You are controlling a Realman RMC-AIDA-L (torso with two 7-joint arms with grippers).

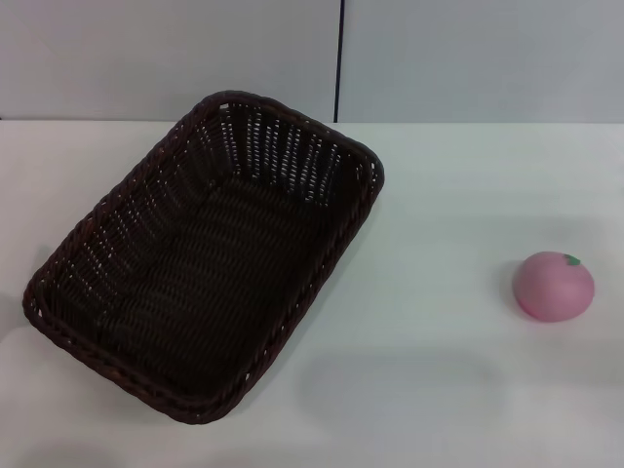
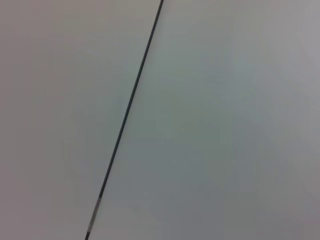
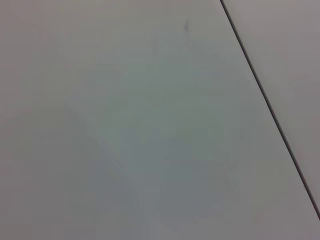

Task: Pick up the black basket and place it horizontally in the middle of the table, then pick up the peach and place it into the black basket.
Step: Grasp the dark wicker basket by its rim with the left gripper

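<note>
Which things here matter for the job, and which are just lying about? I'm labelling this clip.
For the job:
basket, skewed on the left
peach, on the right
table

Lying about:
nothing else on the table; only the wall behind

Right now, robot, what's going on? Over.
Both end effectors out of view. Black basket sits slanted on table's left, empty. Peach alone at right. Nothing blocking.
</note>
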